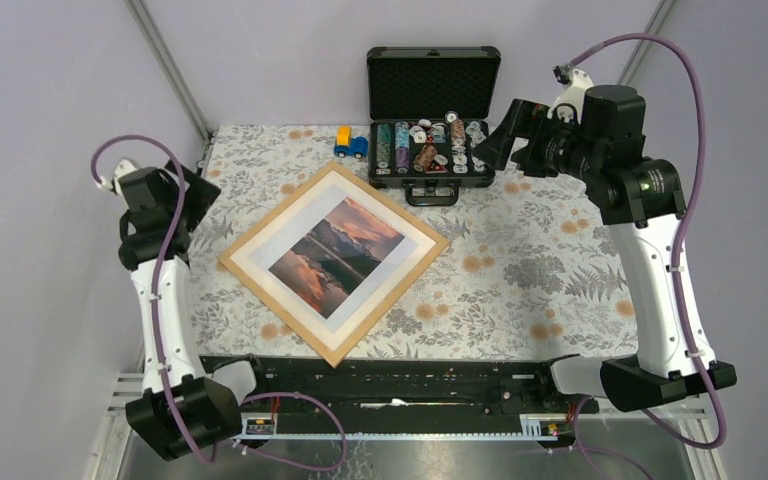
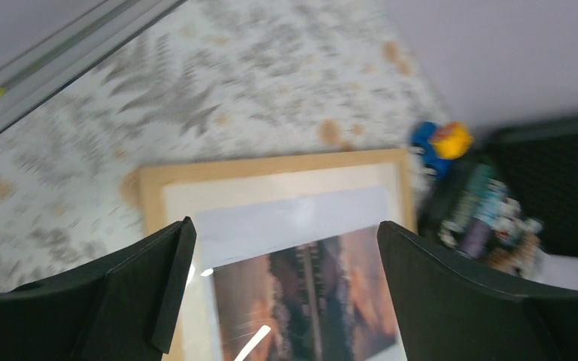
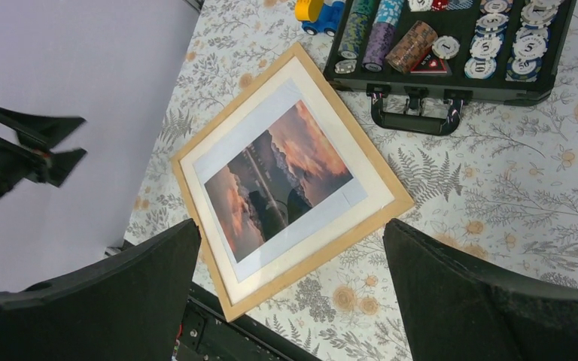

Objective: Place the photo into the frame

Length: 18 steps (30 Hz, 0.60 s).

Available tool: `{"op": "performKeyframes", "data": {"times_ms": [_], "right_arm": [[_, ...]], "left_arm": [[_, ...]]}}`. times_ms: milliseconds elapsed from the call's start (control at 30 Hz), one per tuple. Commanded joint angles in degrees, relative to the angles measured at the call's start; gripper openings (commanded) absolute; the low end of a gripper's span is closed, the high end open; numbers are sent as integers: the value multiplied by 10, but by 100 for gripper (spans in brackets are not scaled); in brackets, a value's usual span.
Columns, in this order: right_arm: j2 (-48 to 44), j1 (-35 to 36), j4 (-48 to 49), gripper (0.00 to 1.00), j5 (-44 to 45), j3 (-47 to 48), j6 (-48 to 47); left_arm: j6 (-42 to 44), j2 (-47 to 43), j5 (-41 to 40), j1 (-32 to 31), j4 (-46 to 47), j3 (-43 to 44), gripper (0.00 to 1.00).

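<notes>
The frame [image 1: 392, 300], thin light wood, lies flat and turned like a diamond on the floral cloth. The photo [image 1: 338, 250], a sunset lake scene with a white border, rests inside it. My left gripper [image 1: 203, 192] hangs open in the air past the frame's left corner. In the left wrist view its jaws [image 2: 284, 226] stand wide apart above the photo [image 2: 323, 293] and the frame [image 2: 271, 164], holding nothing. My right gripper [image 1: 498, 138] is raised at the back right, open and empty. Its wrist view looks down past the gripper [image 3: 292, 224] on the photo [image 3: 278, 180] and the frame [image 3: 323, 261].
An open black case [image 1: 432, 80] full of poker chips stands at the back, close to the frame's top corner. A small blue and yellow toy car [image 1: 350, 143] sits left of it. The black rail [image 1: 390, 380] of the arm bases touches the frame's near corner.
</notes>
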Motion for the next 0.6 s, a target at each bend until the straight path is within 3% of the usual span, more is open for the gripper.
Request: {"op": "performKeyframes", "data": {"times_ms": [0, 67, 233, 300, 400, 567], "right_arm": [[-43, -2, -24, 100, -8, 27, -42], [-61, -3, -25, 100, -10, 38, -52], [-99, -2, -24, 100, 25, 67, -59], [-116, -2, -19, 100, 52, 67, -59], [-156, -2, 3, 100, 74, 46, -58], [-225, -2, 46, 100, 142, -15, -63]], "left_arm": [[52, -26, 176, -18, 66, 116, 99], [62, -10, 221, -70, 82, 177, 99], [140, 36, 138, -338, 81, 304, 99], [157, 57, 129, -405, 74, 337, 99], [183, 69, 133, -457, 81, 370, 99], [219, 65, 148, -467, 76, 414, 99]]}}
